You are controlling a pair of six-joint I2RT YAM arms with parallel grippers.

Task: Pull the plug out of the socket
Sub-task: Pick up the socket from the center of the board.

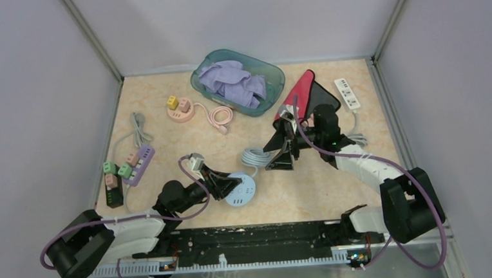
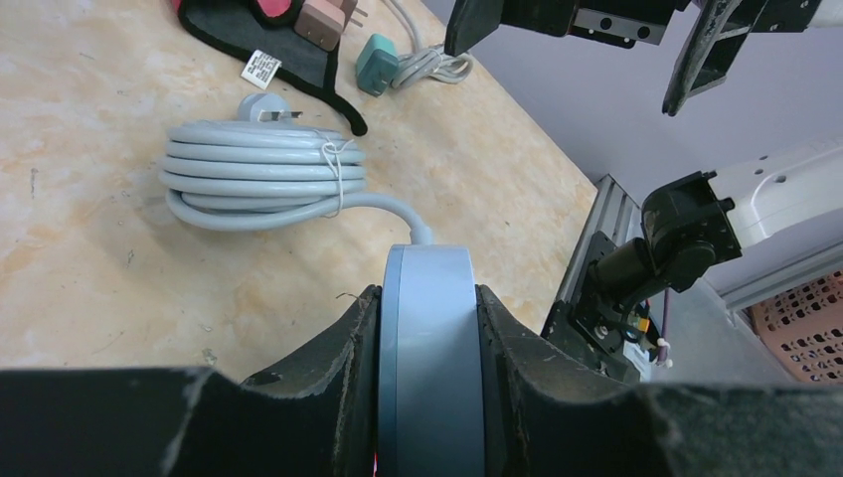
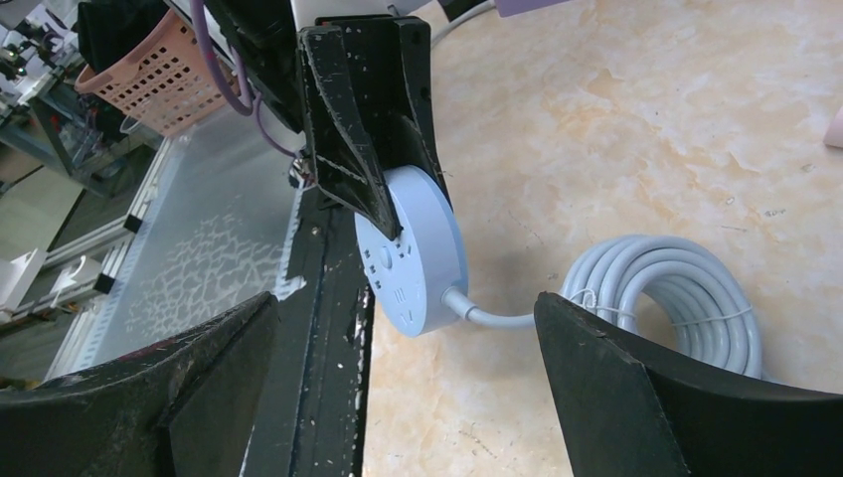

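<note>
My left tool (image 1: 223,184) was clamped on the rim of the round socket (image 1: 241,191), one finger on each edge, holding it tipped up off the tabletop (image 1: 311,196); my right tool (image 1: 281,151) hung with its fingers wide apart, gripping nothing, above the coiled cable (image 1: 252,156); the socket was just nearer me than that coil, toward my left arm's side, holed face turned to the right tool, cable leaving its rim toward the coil; right wrist view showed no plug on that face, so I judged the pull done or the plug hidden; the right tool was the free one and near enough to reach in face-on.
</note>
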